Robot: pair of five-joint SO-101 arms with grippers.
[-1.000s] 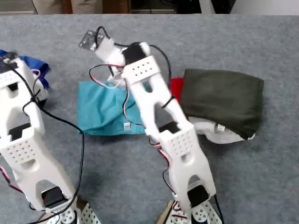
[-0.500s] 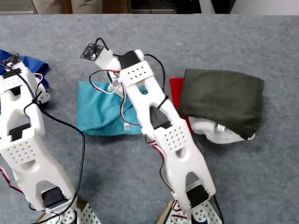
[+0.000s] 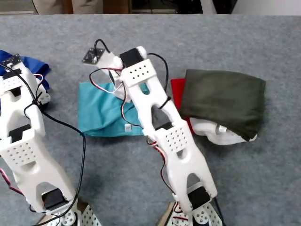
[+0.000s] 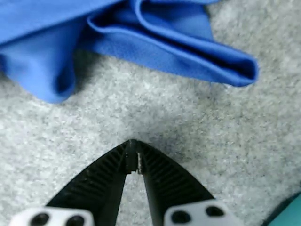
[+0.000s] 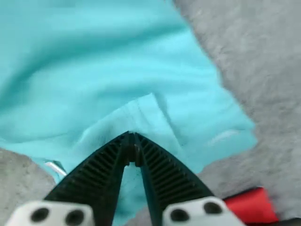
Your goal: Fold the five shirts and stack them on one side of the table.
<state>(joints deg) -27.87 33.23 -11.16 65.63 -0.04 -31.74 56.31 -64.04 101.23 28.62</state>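
One shirt [image 3: 35, 64] lay at the table's [image 3: 117, 188] left edge, the left gripper [image 4: 133, 161] just beside it. The middle shirt [image 3: 96, 110] lay under the right gripper [image 5: 132, 151], left of the stacked shirts [image 3: 221, 96].

You are working in what looks like a robotics lab or workshop rather than a home. Your grey felt-covered bench [image 3: 235, 37] carries two white plastic arms with perforated shells, the left arm [image 3: 23, 141] and the right arm [image 3: 176, 141]. Bare red, black and white wires [image 3: 123, 107] loop along them. Past the far edge stand brown wooden furniture [image 3: 115, 5] and a plain white wall [image 3: 268, 5].
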